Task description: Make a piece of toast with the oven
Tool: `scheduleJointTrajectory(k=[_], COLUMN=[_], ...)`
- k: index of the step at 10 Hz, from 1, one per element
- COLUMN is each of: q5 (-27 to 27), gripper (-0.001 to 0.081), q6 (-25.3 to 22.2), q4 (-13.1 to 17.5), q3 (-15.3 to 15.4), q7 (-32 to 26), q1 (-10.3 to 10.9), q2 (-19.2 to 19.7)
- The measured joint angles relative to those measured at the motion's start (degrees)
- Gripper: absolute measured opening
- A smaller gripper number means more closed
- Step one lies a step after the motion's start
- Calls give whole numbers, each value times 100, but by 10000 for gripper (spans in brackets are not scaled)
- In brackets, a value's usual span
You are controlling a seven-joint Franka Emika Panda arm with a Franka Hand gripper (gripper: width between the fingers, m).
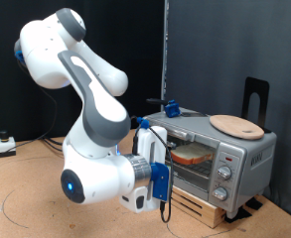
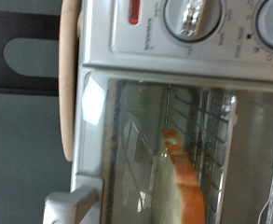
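End effector (image 1: 168,164), grip state untellable, fronts the oven (image 1: 229,157); wrist view shows toast (image 2: 180,177) inside.

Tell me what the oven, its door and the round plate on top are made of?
The oven looks like silver-grey painted metal with a dull sheen. Its door seems to be glass: you can see the toast and wire rack through it. The round plate looks like pale, unpolished wood.

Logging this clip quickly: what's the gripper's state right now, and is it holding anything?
Gripper: at the oven front; open or shut cannot be told. Nothing seen between its fingers; the piece of toast sits inside the oven.
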Motion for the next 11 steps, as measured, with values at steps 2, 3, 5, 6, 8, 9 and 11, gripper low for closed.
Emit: scheduleJointTrajectory(k=[2, 3, 5, 6, 8, 9, 11], q5=[-27, -96, -328, -437, -474, -474, -474], gripper=[807, 807, 807, 807, 807, 807, 807], q6=[118, 147, 306, 411, 628, 704, 739], q4=[210, 335, 545, 638, 789, 860, 1012], q3=[-101, -143, -189, -219, -277, -301, -322], q7=[91, 86, 55, 18, -3, -3, -1], q1=[271, 447, 802, 973, 1236, 1322, 1440], q2=[346, 502, 757, 859, 1043, 1134, 1305])
